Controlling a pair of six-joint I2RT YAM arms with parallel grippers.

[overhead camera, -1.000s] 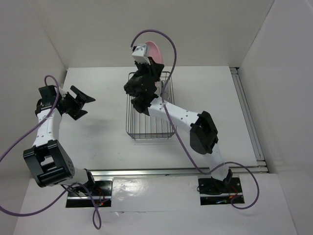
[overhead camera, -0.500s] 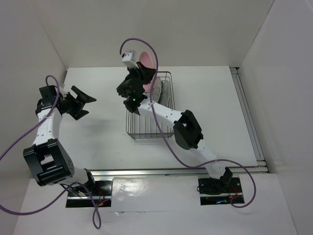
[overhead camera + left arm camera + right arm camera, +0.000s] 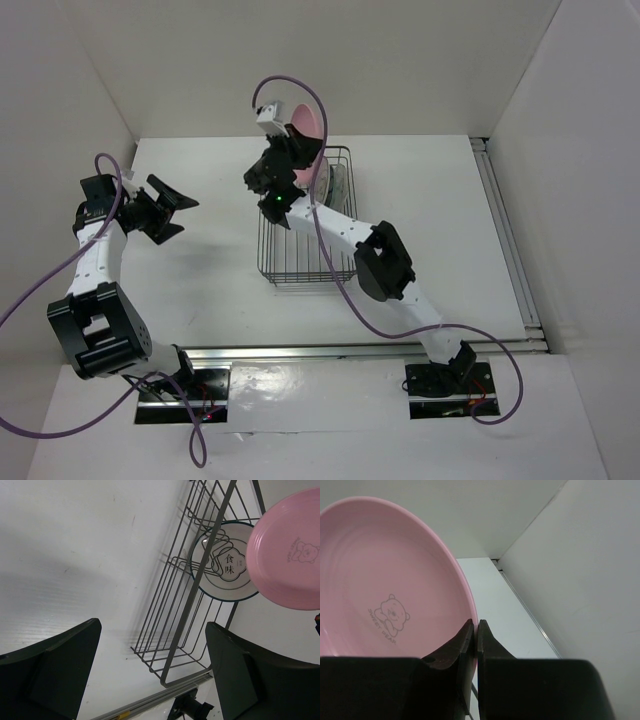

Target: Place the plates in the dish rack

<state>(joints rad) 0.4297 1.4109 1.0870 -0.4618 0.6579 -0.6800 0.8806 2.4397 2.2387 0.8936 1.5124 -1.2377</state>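
Left gripper [image 3: 183, 216]: near the worktop's left edge, jaws spread wide, nothing between them.

Dish rack [image 3: 305, 282]: mid-worktop, long axis running from near edge to far edge.

White ringed plate [image 3: 225, 567]: standing on edge among the tines at the rack's far end.

Pink plate [image 3: 306, 122]: held aloft over the rack's far end, on edge, hollow face turned left.

Right gripper [image 3: 474, 630]: jaws pinched nearly closed on the pink plate's rim.
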